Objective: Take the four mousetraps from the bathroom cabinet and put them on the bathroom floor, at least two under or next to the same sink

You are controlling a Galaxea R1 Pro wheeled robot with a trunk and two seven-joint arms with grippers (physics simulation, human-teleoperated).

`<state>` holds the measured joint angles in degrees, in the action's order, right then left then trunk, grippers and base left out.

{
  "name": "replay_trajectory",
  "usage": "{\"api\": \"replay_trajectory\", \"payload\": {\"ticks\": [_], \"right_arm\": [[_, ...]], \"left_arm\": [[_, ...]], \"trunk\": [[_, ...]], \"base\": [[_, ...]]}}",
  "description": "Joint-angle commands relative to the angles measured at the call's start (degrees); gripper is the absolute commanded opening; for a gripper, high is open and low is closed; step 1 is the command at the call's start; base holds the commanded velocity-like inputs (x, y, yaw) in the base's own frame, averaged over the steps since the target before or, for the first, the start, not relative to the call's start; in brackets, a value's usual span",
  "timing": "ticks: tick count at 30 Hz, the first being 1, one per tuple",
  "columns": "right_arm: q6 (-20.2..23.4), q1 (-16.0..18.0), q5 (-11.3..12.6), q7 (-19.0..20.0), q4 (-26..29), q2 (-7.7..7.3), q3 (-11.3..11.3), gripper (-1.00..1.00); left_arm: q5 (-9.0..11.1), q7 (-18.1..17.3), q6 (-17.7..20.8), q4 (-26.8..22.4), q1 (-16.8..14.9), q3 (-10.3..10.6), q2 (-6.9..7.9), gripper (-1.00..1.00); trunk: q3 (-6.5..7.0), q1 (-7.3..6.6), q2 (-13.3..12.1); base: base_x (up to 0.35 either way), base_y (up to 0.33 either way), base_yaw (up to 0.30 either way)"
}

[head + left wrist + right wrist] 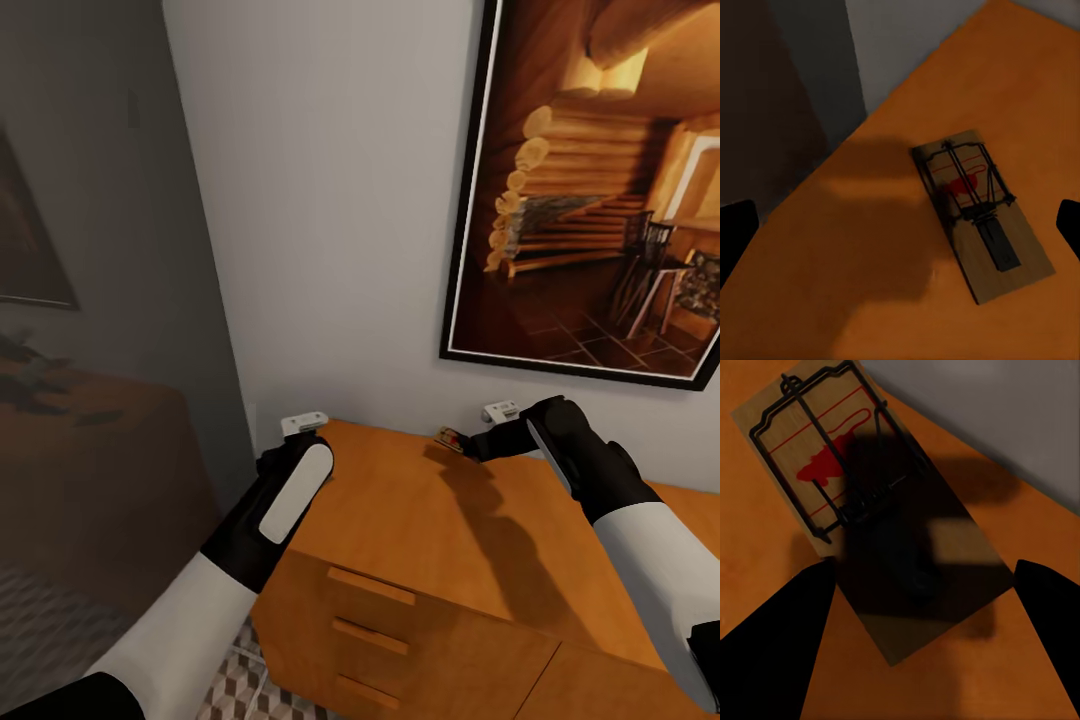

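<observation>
Grey wall and a framed cabin picture rise behind the cabinet, whose orange top carries the work, with a strip of patterned floor showing below its corner. One mousetrap lies flat on the top near the back wall, just ahead of the right gripper, which hangs low over it. Through the right wrist camera the trap sits close below, its far end with the red mark reaching out past the dark fingers; these stand wide apart, one on either side of its near end, holding nothing, so its long axis seems to run roughly along the gripper's line of sight, somewhat skewed. The left gripper hovers at the cabinet's back left corner, also wide and empty, and its camera looks down on a trap lying diagonally between its fingertips, farther below. The right arm looks nearer to a grasp; closing across the narrow width should do, though the thin board may slide
</observation>
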<state>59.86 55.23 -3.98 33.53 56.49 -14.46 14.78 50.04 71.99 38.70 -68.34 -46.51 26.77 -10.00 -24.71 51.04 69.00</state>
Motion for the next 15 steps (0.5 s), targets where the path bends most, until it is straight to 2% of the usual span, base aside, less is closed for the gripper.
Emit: {"api": "replay_trajectory", "payload": {"ticks": [1,10,15], "right_arm": [[0.1,0.0,-0.4,0.4,0.1,-0.06,0.1,-1.00],[0.1,0.0,-0.3,0.3,0.0,-0.05,0.2,-1.00],[0.1,0.0,-0.3,0.3,0.0,0.00,0.2,-1.00]], "left_arm": [[0.3,0.4,0.5,0.0,-0.1,0.1,0.00,1.00],[0.3,0.4,0.2,0.0,-0.1,0.0,0.00,1.00],[0.4,0.4,0.1,0.0,-0.1,0.0,0.00,1.00]], "trunk": [[-0.04,0.00,0.0],[0.30,0.00,0.0],[0.37,0.00,0.0]], "base": [[0.000,0.000,0.151],[0.000,0.000,0.211],[0.000,0.000,0.085]]}}
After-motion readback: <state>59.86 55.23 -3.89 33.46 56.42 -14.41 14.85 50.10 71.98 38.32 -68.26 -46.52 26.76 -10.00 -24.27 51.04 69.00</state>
